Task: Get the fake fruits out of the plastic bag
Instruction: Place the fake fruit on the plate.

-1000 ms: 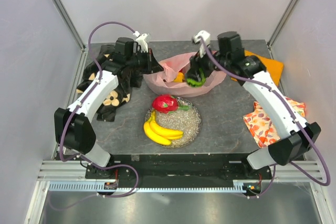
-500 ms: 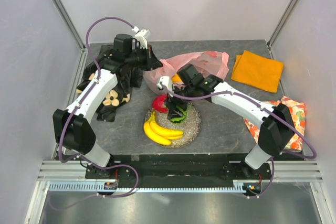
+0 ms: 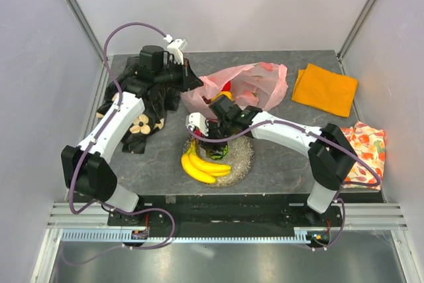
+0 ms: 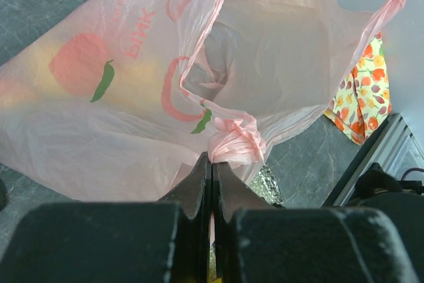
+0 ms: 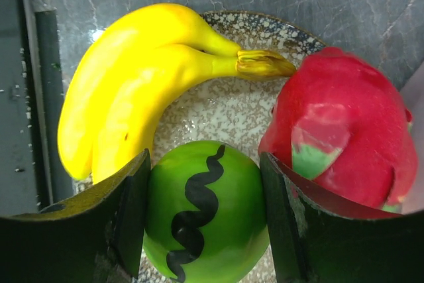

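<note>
Left gripper: jaws pressed together, pinching a twisted bit of rim of the thin translucent pink plastic bag.
Pink plastic bag: lies at the far middle of the dark grey marbled table, mouth gaping.
Inside bag: a yellow-orange piece shows at the mouth in the top view; other contents unclear.
Right gripper: clamped on the glossy green ball with a dark wavy stripe, one finger against each side.
Green ball: over the round speckled silvery plate; contact with the plate cannot be told.
On plate: yellow plastic banana bunch and pink-red dragon fruit, one either side of the ball.
</note>
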Controlling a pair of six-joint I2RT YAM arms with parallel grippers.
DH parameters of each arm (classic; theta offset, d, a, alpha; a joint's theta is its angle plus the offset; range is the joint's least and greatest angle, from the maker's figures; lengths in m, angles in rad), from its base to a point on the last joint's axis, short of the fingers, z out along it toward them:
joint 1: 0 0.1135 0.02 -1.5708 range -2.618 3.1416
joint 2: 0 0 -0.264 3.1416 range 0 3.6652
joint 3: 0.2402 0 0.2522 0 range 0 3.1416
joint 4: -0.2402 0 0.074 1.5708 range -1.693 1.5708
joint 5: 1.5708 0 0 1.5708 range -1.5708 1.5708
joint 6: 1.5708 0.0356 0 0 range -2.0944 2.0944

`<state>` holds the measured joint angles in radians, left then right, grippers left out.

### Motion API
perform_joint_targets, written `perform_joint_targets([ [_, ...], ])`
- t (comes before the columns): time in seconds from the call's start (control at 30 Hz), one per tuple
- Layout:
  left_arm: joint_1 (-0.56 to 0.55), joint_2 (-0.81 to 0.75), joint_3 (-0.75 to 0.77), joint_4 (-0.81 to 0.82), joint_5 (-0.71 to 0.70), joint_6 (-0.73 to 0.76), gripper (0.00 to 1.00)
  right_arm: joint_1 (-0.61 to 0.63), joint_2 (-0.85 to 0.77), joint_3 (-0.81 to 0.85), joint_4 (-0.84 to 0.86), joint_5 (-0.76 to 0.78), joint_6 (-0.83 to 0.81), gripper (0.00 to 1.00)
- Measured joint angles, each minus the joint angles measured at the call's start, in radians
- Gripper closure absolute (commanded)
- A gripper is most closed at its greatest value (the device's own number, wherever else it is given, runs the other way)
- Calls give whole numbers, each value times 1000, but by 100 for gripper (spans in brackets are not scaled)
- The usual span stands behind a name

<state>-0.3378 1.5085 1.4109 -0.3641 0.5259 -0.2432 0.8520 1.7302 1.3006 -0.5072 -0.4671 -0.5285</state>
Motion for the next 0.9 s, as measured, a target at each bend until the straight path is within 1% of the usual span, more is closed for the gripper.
perform_joint_targets([
  [0.17,0,0,-11,-1,0,0,99,20,49,-2,35,29,2,63],
  [0.27,0,0,-12,0,0,1,99,27,68,-2,51,37,20,58],
  [0.4,0,-3,-24,0,0,1,98,29,95,-2,68,40,60,55],
  [0.53,0,-3,-37,-1,0,1,99,30,108,-2,88,40,94,48],
  [0.57,0,-3,-37,0,1,1,98,30,108,-2,93,40,100,43],
  [0.7,0,-3,-38,0,1,1,98,32,110,-2,104,41,119,36],
  [0.73,0,-3,-38,0,1,1,98,33,110,-2,104,42,122,31],
  [0.8,0,-3,-38,0,2,1,99,34,110,2,95,42,127,27],
  [0.83,0,-3,-38,0,2,1,98,34,111,8,86,42,130,19],
  [0.87,0,-3,-38,0,2,1,98,34,111,19,70,42,132,16],
  [0.9,0,-3,-38,0,3,1,98,34,111,29,58,41,135,16],
])
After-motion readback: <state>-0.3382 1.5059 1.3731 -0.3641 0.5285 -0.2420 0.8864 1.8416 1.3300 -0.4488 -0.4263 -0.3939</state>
